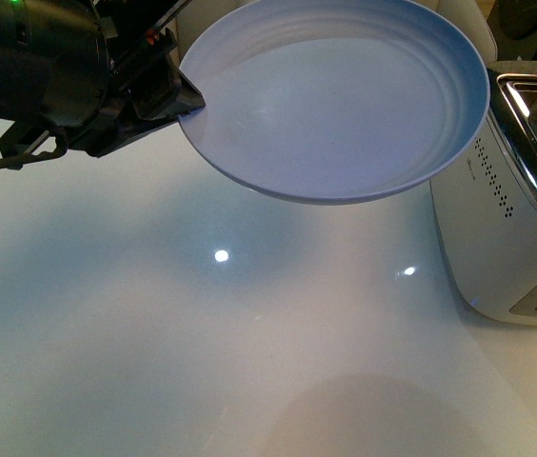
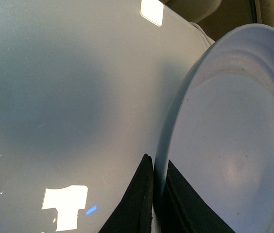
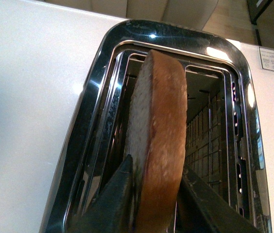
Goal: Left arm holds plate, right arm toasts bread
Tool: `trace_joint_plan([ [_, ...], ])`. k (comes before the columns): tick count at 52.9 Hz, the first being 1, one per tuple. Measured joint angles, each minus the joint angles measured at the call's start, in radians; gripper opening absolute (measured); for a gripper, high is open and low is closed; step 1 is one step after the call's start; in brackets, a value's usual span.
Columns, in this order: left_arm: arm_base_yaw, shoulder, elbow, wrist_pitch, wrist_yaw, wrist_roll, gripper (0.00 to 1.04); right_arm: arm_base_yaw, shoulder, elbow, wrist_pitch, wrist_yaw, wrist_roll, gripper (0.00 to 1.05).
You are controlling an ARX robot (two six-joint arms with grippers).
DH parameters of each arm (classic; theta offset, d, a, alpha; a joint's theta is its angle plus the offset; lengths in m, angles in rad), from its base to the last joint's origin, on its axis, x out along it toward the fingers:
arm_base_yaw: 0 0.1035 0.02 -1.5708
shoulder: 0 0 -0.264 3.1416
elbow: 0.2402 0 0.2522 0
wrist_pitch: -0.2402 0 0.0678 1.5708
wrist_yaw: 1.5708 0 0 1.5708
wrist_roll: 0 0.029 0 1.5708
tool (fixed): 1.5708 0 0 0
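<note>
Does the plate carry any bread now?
No, the plate is bare; the bread is in the right jaws at the toaster.

surface: glossy white table (image 1: 107, 362) | light: two bright glints (image 1: 221, 255) on it | behind: beige furniture (image 3: 176, 9)

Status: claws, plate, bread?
Left claw shut on round pale-blue plate, held above white table. Right claw part-open around brown bread slice at slot of chrome toaster. Nothing blocking.

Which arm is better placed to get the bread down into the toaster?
Right. The right claw is part-open around the bread, which is upright at the open slot of the toaster. The left claw is shut on the rim of the plate, holding it in the air, so it is occupied.
</note>
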Motion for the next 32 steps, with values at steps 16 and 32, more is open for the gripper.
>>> trace_joint_plan([
  [16, 0.0, 0.0, 0.0, 0.0, 0.0, 0.0, 0.03, -0.07, -0.132, -0.1, 0.039, -0.06, 0.05, 0.85],
  [32, 0.0, 0.0, 0.0, 0.0, 0.0, 0.0, 0.03, -0.169, -0.274, -0.193, 0.113, -0.074, 0.137, 0.96],
])
